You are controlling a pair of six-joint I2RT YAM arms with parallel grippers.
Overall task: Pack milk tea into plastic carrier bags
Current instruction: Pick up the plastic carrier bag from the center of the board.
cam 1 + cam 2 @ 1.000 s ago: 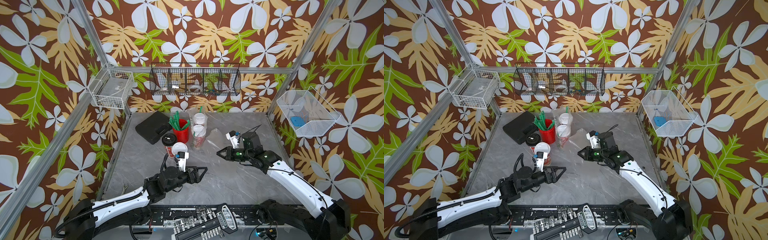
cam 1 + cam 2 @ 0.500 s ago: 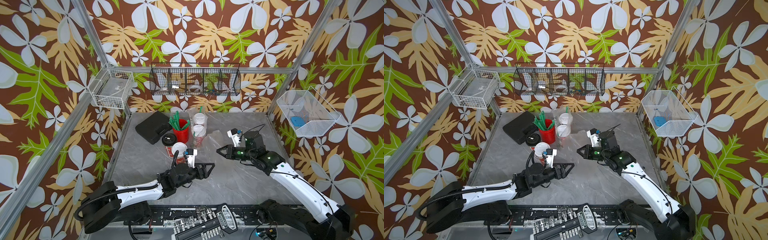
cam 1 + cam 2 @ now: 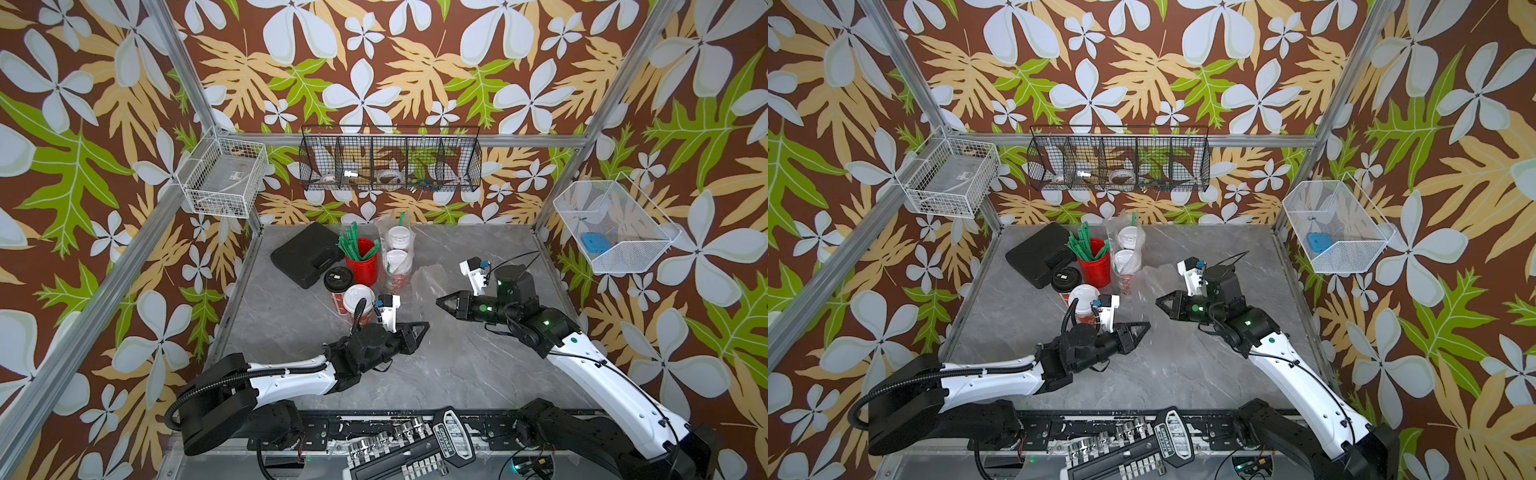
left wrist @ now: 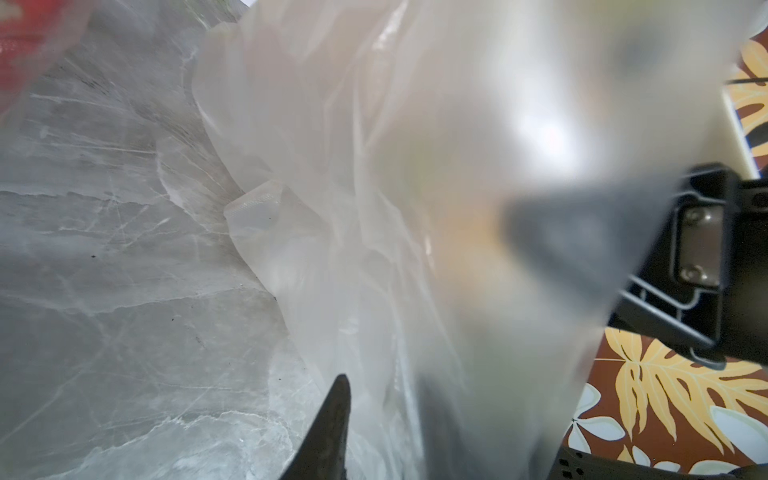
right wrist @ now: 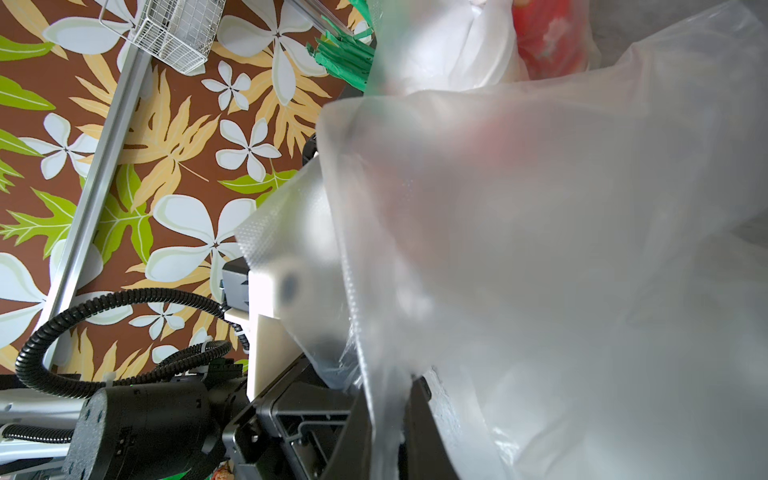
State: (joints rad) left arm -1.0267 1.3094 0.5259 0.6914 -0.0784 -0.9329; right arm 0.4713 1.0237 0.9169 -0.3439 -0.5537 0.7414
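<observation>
My right gripper holds a transparent plastic carrier bag (image 3: pixel 428 277) (image 4: pixel 374 166) (image 5: pixel 540 249) near the table's middle. My right gripper (image 3: pixel 440 302) (image 5: pixel 390 380) is shut on its film. My left gripper (image 3: pixel 422 328) (image 4: pixel 388 386) faces it from the left, closing on the same bag's film. One finger (image 4: pixel 338 415) shows, the other is veiled by plastic. Two white-lidded milk tea cups (image 3: pixel 400 240) (image 3: pixel 395 261) stand inside another bag at the back. A black-lidded cup (image 3: pixel 337 279) and a white-lidded cup (image 3: pixel 358 297) stand loose just behind my left wrist.
A red cup of green straws (image 3: pixel 361 266) and a black case (image 3: pixel 309 253) sit at the back left. A white wire basket (image 3: pixel 611 224) hangs on the right wall, a black one (image 3: pixel 390 166) on the back wall. A socket rack (image 3: pixel 411 453) lies at the front edge.
My left arm has reached right towards the right gripper, and its wide-open jaws are now closing on the bag film. The right gripper shifted slightly, still shut on the bag.
</observation>
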